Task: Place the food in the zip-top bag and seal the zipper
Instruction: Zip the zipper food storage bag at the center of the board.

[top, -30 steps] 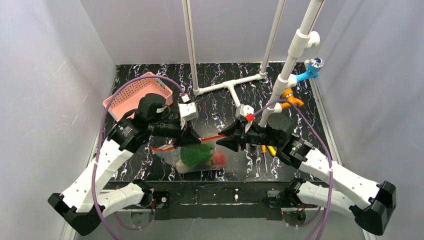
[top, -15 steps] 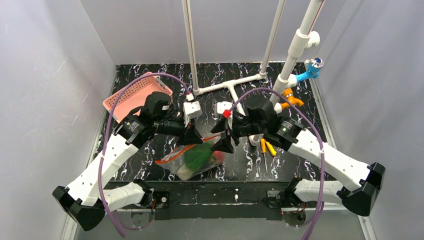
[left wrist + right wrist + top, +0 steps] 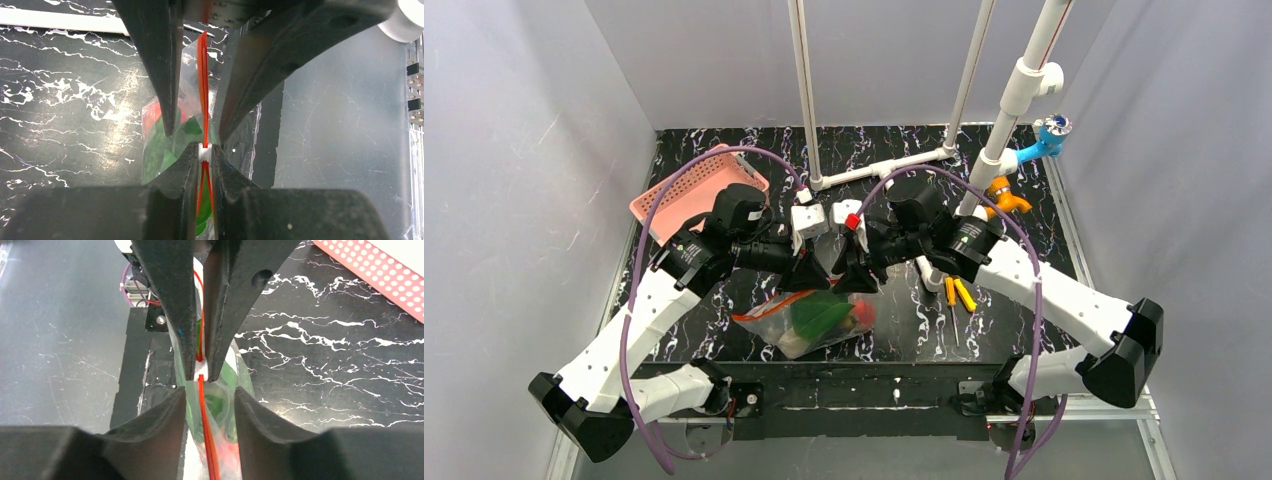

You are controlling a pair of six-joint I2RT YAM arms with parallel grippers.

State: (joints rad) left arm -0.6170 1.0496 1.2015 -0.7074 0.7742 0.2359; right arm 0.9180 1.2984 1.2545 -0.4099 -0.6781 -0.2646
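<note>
Top view: the clear crinkly plastic zip-top bag (image 3: 824,328) hangs from the left tool over the near part of the black white-veined bench (image 3: 864,150), with a green-leaved toy bok choy (image 3: 816,312) and a round red toy tomato (image 3: 861,315) inside. The left tool (image 3: 819,280) and right tool (image 3: 852,282) face each other tip to tip just above it.

Left wrist view: the left tool is pressed together on the thin red-orange zipper strip (image 3: 202,75), at its small white slider (image 3: 204,150).

Right wrist view: the right tool stands spread (the strip runs between its fingers, apart from both).
</note>
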